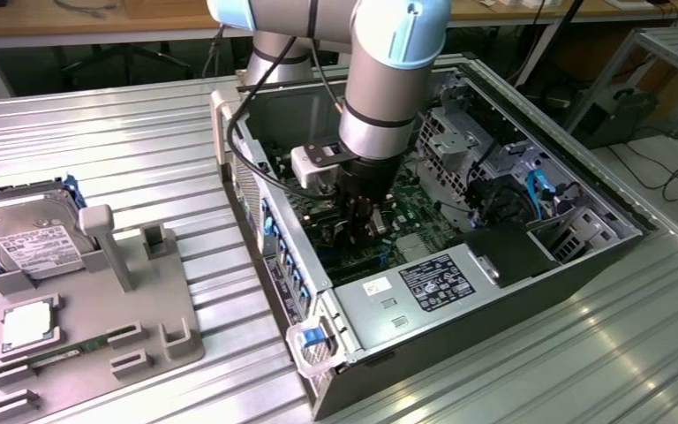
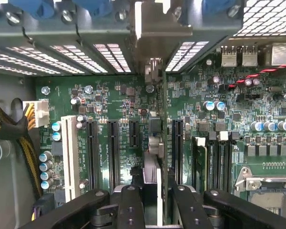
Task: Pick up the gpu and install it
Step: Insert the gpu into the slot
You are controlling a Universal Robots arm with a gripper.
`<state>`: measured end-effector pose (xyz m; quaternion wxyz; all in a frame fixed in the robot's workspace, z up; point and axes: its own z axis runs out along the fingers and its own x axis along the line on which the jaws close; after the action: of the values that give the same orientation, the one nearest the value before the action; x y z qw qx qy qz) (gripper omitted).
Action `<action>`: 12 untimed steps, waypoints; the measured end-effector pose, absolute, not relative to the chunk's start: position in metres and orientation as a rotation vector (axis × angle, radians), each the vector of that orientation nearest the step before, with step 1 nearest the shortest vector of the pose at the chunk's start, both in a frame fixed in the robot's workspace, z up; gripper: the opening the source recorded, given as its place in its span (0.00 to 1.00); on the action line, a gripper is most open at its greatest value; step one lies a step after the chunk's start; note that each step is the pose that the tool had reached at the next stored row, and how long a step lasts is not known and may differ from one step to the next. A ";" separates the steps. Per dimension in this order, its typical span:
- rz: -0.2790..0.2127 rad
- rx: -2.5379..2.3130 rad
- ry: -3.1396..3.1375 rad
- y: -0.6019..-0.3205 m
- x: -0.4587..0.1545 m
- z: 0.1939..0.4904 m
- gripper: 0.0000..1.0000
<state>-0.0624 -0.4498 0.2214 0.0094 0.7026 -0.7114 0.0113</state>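
In the exterior view, the robot arm is reaching down into the open computer case, which is lying on its side on the ribbed metal table. The gripper is hanging low over the green motherboard inside the case. A white label with black print is showing on the power supply near the case's rear end, but its writing is too small to read. Well apart from the case, toward the exterior view's left, a grey parts holder is sitting with a silver hard drive standing in it; the drive's label is likewise unreadable.

In the wrist view, the gripper is holding the gpu edge-on between its two black fingers, which are closed on the card's broad faces. The card is running straight out from the jaws toward the case's rear wall, its metal bracket sitting at the slot openings there. It is standing over the motherboard between the black expansion slots. Tiny white print on the board is illegible.
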 end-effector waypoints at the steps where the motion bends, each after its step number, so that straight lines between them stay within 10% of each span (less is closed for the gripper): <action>1: 0.035 2.195 -2.222 -0.450 -0.062 0.221 0.28; 12: 0.035 2.195 -2.223 -0.450 -0.063 0.220 0.28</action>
<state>-0.0633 -0.4497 0.2199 0.0084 0.7026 -0.7115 0.0111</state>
